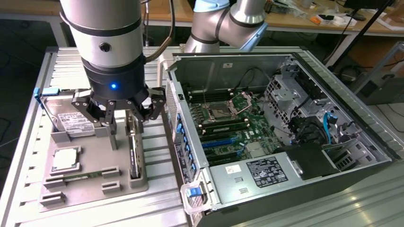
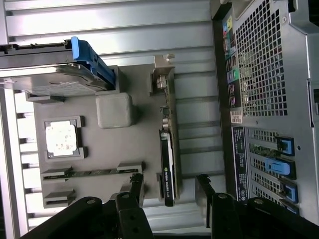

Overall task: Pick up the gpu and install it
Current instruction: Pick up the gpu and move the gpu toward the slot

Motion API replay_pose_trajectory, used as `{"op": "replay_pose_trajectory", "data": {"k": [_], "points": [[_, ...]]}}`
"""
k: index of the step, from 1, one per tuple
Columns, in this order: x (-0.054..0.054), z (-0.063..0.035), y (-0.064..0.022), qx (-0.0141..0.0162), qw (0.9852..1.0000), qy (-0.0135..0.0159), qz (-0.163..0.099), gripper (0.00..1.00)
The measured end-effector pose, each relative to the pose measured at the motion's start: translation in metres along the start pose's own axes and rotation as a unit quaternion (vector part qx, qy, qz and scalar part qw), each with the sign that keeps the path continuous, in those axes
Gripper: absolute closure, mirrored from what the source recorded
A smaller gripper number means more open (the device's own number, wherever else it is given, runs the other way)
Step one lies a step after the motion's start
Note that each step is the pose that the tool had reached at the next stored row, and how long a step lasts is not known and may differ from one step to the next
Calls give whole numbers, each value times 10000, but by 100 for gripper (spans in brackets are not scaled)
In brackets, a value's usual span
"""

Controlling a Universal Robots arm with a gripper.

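Observation:
The gpu (image 1: pixel 134 153) is a thin dark card standing on its edge in a slot along the right side of the grey tray (image 1: pixel 94 146). In the wrist view the gpu (image 2: pixel 168 159) runs lengthwise, its pale metal bracket at the end far from the fingers. My gripper (image 1: pixel 128 118) hangs open just above the card's far end in the exterior view. In the wrist view my gripper (image 2: pixel 169 191) straddles the card's end with one finger on each side and a gap to both. Nothing is held.
The tray also carries a hard drive (image 1: pixel 73 124) in a blue-edged caddy, a square processor (image 1: pixel 66 158) and a narrow memory stick (image 2: pixel 84 174). The open computer case (image 1: pixel 353 142), motherboard (image 1: pixel 227 127) exposed, lies right beside the tray at the exterior view's right, on a ribbed metal table (image 1: pixel 158 208).

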State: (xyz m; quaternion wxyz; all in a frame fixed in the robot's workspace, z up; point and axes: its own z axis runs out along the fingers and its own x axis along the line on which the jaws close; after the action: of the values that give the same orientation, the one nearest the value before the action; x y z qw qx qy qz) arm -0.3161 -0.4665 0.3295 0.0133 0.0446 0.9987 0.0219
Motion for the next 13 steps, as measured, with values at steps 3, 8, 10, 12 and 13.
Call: {"op": "replay_pose_trajectory", "data": {"k": [3, 8, 10, 12, 13], "points": [[1, 35, -2, -1, 10000, -5, 0, 46], [2, 78, -4, -1, 10000, -10, 0, 46], [2, 94, -4, -1, 10000, -12, -1, 46], [3, 110, -5, -1, 10000, -13, -1, 46], [3, 123, -6, -1, 10000, -14, -1, 46]]}}
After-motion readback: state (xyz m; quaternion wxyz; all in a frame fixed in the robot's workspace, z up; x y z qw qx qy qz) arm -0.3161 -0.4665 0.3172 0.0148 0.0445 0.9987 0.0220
